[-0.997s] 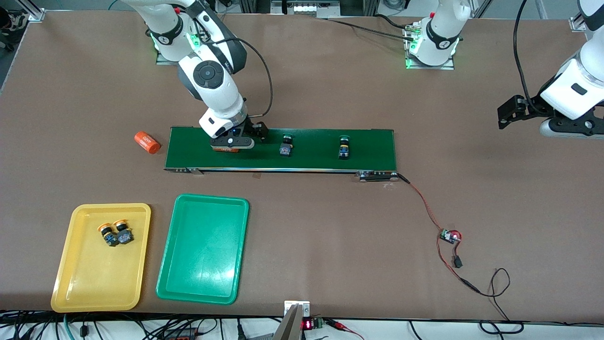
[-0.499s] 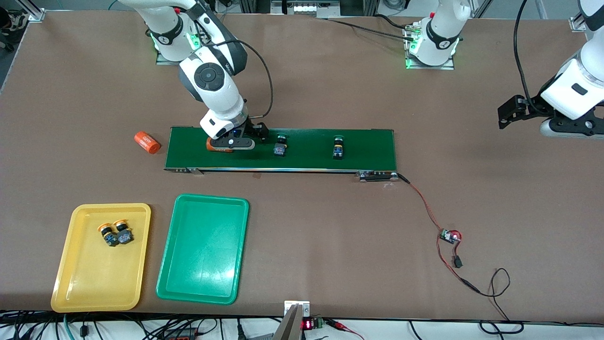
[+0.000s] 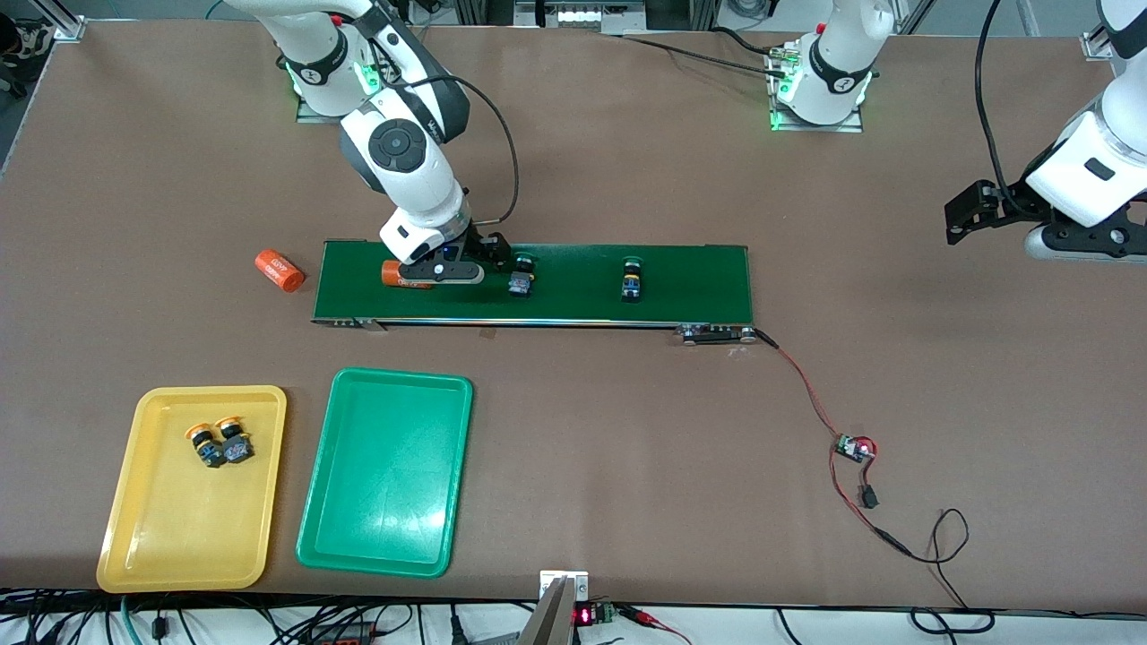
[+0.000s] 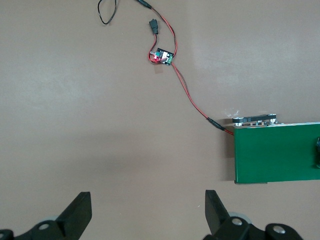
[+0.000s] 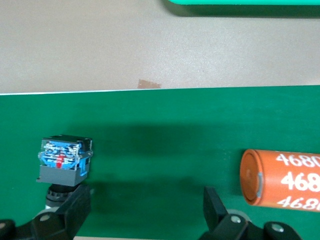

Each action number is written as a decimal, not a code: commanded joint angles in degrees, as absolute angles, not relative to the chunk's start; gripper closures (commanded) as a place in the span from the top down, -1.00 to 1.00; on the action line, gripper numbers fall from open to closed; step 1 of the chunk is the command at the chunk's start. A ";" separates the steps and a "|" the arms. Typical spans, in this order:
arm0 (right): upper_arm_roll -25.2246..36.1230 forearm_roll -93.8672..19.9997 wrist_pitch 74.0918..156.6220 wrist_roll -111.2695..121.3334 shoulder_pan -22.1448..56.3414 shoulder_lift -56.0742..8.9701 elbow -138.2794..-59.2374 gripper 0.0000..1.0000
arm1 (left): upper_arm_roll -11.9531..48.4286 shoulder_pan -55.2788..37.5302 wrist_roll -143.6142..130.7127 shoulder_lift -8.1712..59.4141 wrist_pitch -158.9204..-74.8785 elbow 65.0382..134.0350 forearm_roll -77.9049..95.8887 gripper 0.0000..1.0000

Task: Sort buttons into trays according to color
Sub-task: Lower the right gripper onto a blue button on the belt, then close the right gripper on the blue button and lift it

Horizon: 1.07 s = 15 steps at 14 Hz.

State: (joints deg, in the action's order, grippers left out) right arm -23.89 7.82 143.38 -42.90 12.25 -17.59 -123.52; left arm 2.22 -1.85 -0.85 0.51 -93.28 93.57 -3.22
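Observation:
Two green-capped buttons lie on the dark green belt (image 3: 699, 278): one (image 3: 521, 276) just beside my right gripper (image 3: 455, 271), the other (image 3: 633, 279) farther toward the left arm's end. The right gripper hangs low over the belt (image 5: 160, 120), open and empty (image 5: 147, 210), with the first button (image 5: 64, 160) by one finger. Two yellow-capped buttons (image 3: 206, 445) (image 3: 237, 443) lie in the yellow tray (image 3: 179, 528). Beside it, the green tray (image 3: 385, 484) holds nothing. My left gripper (image 3: 972, 210) waits open over bare table (image 4: 148, 210) past the belt's end.
An orange cylinder (image 3: 399, 273) (image 5: 280, 182) lies on the belt by the right gripper's other finger. A second one (image 3: 280, 270) rests on the table off the belt's end. A red wire runs to a small circuit board (image 3: 853, 447). Both trays sit nearer the front camera than the belt.
Both green buttons and the orange cylinder on the belt have slid toward the right arm's end. The cylinder has come out from under the right gripper. The left arm has not moved.

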 commanded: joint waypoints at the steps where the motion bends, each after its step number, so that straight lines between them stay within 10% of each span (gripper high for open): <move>1: -23.99 8.70 143.70 -44.21 12.31 -18.46 -122.52 1.00 | 2.46 -1.76 -0.09 0.53 -91.32 92.55 -3.25 1.00; 15: -23.99 8.70 143.70 -44.21 12.30 -19.34 -122.43 1.00 | 2.37 -2.11 -0.35 0.62 -91.32 91.93 -3.25 1.00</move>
